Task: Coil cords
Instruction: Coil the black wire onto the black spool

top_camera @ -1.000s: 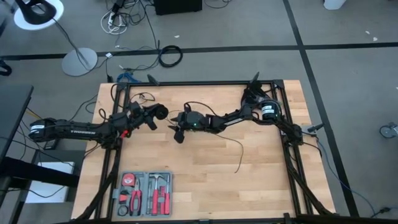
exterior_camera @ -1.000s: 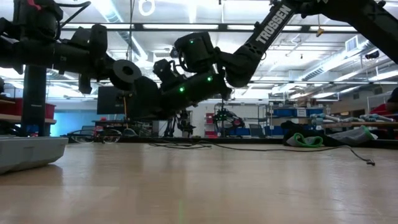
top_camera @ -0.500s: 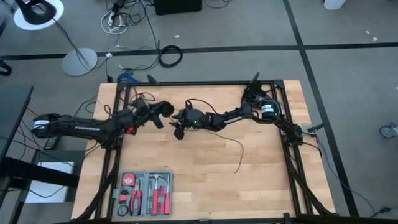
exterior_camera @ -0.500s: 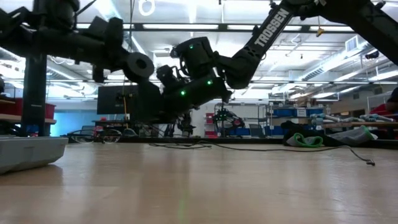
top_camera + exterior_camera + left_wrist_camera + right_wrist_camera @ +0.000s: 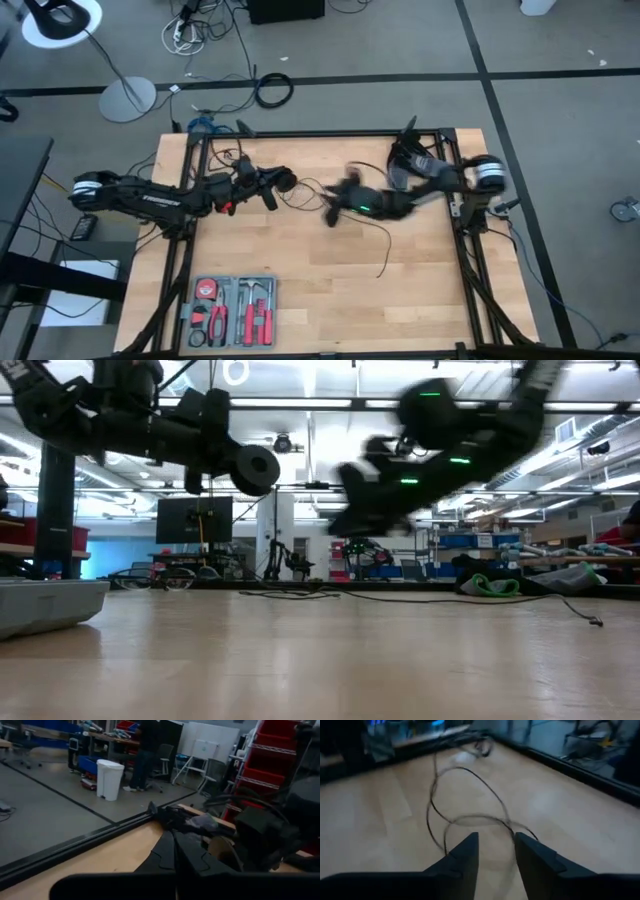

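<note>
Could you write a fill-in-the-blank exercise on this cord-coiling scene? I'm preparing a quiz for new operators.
1. In the right wrist view, the right claw stands ____ above the thin black cord.
2. The cord lies on a ____ table.
3. The tool tray sits at the table's edge on the ____ arm's side.
4. The left claw's fingers are pressed ____.

Missing words: open; wooden; left; shut

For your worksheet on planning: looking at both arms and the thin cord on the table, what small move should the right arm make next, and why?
Probably lower the right gripper onto the cord and close: its jaws stand apart with nothing between them, and the loose loop lies on the table just ahead. The left gripper is shut.
</note>
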You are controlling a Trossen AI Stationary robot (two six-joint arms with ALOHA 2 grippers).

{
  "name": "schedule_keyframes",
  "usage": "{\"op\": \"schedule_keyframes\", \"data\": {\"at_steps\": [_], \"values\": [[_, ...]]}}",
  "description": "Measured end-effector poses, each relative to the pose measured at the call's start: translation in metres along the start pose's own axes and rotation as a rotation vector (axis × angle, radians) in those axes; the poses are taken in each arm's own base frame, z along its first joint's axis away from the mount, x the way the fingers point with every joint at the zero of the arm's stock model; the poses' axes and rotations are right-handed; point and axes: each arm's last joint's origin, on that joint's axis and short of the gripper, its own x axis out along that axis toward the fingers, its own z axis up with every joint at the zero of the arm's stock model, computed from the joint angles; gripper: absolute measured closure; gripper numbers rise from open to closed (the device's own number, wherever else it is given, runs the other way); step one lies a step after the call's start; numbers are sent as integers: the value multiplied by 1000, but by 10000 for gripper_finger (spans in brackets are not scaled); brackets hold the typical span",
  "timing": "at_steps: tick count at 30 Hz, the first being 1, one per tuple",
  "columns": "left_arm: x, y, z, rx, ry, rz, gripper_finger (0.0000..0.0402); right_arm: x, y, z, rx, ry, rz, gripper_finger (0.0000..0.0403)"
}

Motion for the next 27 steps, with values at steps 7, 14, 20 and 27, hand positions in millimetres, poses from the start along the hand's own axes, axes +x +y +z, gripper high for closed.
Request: {"op": "schedule_keyframes", "data": {"at_steps": [7,14,20,27], "values": [[49,-24,5,45,19,-118,402,-69,-26,-41,232,-218,55,295],[109,-56,15,75,36,-264,402,-49,-18,-40,178,-233,31,296],[123,-63,20,109,80,-262,402,-21,-4,-41,94,-251,27,289],[107,-54,19,129,97,-198,402,-31,-8,-44,132,-292,43,292]]}}
